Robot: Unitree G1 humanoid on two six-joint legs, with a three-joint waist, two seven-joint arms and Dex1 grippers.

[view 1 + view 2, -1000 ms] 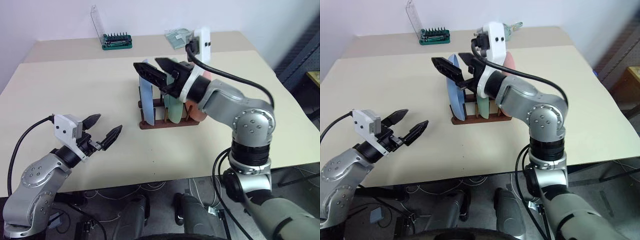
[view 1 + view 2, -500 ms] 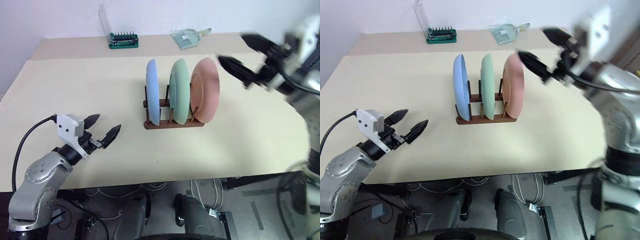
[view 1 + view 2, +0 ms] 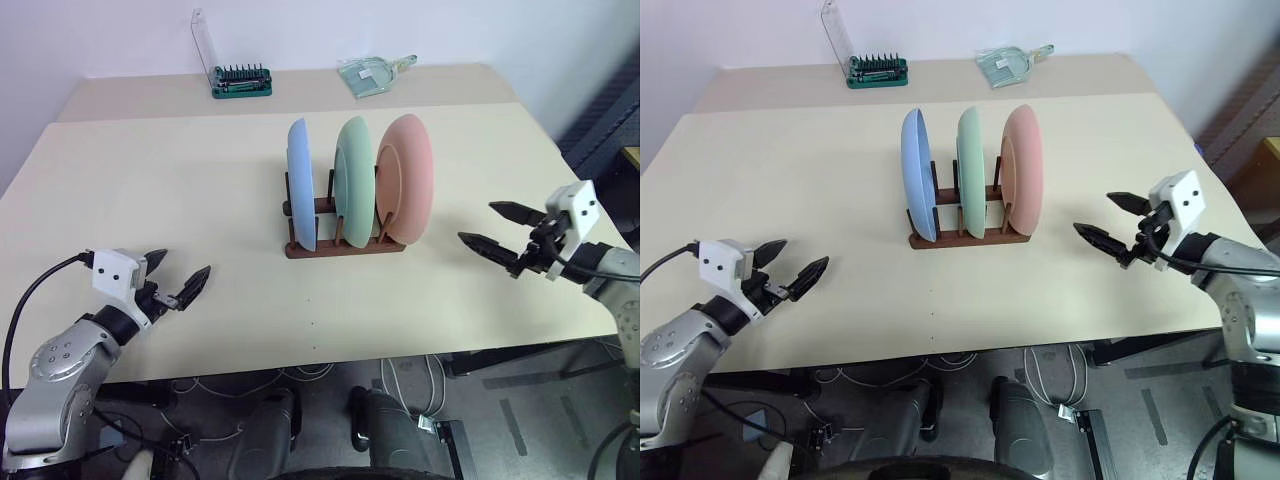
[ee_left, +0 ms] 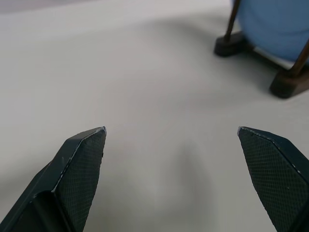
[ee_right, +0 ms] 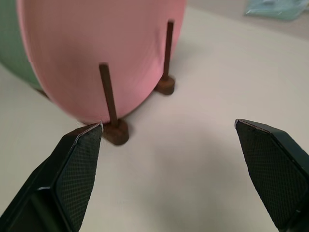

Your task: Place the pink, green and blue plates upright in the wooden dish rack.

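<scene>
Rack: a small dark-brown wooden dish rack [image 3: 345,245] with upright pegs stands mid-counter on the pale beige counter [image 3: 200,190].
Plates: three round matte plates stand upright in the rack, side by side: the light blue plate [image 3: 300,195] on the rack's left, the pale mint green plate [image 3: 353,180] in the middle, the salmon pink plate [image 3: 405,180] on the rack's right.
Left gripper: the left gripper [image 3: 178,283] hovers low over the counter's near edge, well to the left of the rack and nearer the robot, jaws apart and empty.
Right gripper: the right gripper [image 3: 492,228] hangs to the right of the rack, pointing toward the pink plate, jaws apart and empty.
Behind the rack: a green screwdriver-bit holder [image 3: 240,82] with a raised clear lid sits at the counter's far edge, a clear plastic packet [image 3: 372,72] beside it.
</scene>
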